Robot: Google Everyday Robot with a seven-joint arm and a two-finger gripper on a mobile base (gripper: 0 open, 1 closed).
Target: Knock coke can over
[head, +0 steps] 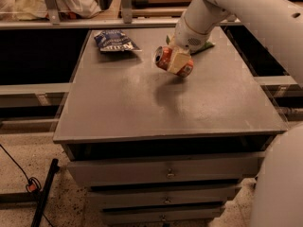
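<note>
The coke can [164, 58] is red with a silver top. It lies tilted on its side in the air, top facing left, a little above the grey table [142, 103]. Its shadow falls on the tabletop below. My gripper [176, 63] is over the back middle of the table and is shut on the can, with a pale finger [176, 59] across the can's middle. The white arm reaches in from the upper right.
A dark blue snack bag [115, 40] lies at the table's back left. A green snack bag [206, 45] peeks out behind the arm at the back right. Drawers sit under the tabletop. A counter with clutter runs behind the table.
</note>
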